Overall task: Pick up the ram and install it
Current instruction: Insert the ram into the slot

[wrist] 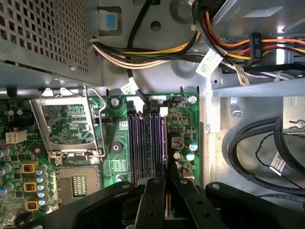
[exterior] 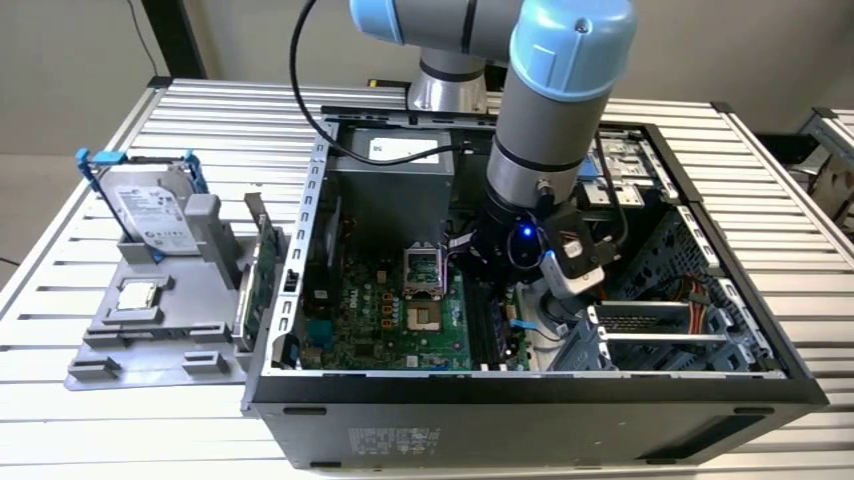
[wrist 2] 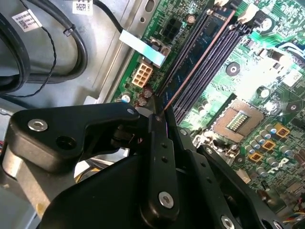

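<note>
My gripper (exterior: 514, 305) is low inside the open computer case, over the black memory slots (wrist: 143, 143) at the motherboard's (exterior: 374, 320) edge. In both wrist views its two black fingers (wrist: 152, 200) stand close together, shut on the ram (wrist 2: 198, 62). The ram shows edge-on as a thin reddish-brown line running from the fingertips along the slots (wrist 2: 224, 52), in line with them. Whether it is seated in a slot or just above it, I cannot tell. My gripper (wrist: 167, 174) covers the slots' near end, and in the second wrist view my gripper (wrist 2: 159, 112) hides the ram's near end.
The open processor socket (wrist: 71, 126) lies beside the slots. Bundled cables (wrist: 143, 55) and black hoses (wrist: 257, 143) run close by. The case wall (exterior: 534, 385) and drive cage (exterior: 654, 330) hem in the arm. Outside, a grey fixture (exterior: 147, 345) holds a hard drive (exterior: 147, 215), a chip (exterior: 138, 297) and a green stick (exterior: 248, 290).
</note>
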Motion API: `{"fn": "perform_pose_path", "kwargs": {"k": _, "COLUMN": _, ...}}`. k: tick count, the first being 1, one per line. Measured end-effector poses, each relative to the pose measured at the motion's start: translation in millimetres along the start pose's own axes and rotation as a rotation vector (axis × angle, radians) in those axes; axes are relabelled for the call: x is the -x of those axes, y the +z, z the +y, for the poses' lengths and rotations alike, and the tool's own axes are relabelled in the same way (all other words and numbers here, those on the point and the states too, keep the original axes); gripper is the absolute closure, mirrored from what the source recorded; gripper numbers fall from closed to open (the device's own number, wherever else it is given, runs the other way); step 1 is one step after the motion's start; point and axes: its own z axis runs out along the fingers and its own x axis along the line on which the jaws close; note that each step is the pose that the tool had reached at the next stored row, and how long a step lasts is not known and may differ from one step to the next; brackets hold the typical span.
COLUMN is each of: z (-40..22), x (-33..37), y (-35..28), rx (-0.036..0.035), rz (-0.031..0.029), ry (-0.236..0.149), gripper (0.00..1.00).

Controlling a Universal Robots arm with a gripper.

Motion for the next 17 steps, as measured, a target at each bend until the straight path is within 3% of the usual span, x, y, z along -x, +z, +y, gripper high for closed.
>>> {"fn": "perform_pose_path", "kwargs": {"k": 7, "z": 0.4, "x": -0.2, "y": 2.9, "rx": -0.0016, "rz": -0.0013, "ry": 0.001, "gripper": 1.00}}
{"fn": "perform_pose_path", "kwargs": {"k": 13, "z": 0.6, "x": -0.2, "y": 3.2, "rx": -0.0007, "rz": 0.0017, "ry": 0.001, "gripper": 1.00}}
{"fn": "perform_pose_path", "kwargs": {"k": 14, "z": 1.2, "x": -0.2, "y": 4.5, "rx": 0.0031, "rz": 0.0018, "ry": 0.001, "gripper": 0.00}}
{"fn": "perform_pose_path", "kwargs": {"k": 17, "z": 0.5, "x": -0.2, "y": 3.2, "rx": -0.0012, "rz": 0.0037, "ry": 0.001, "gripper": 0.00}}
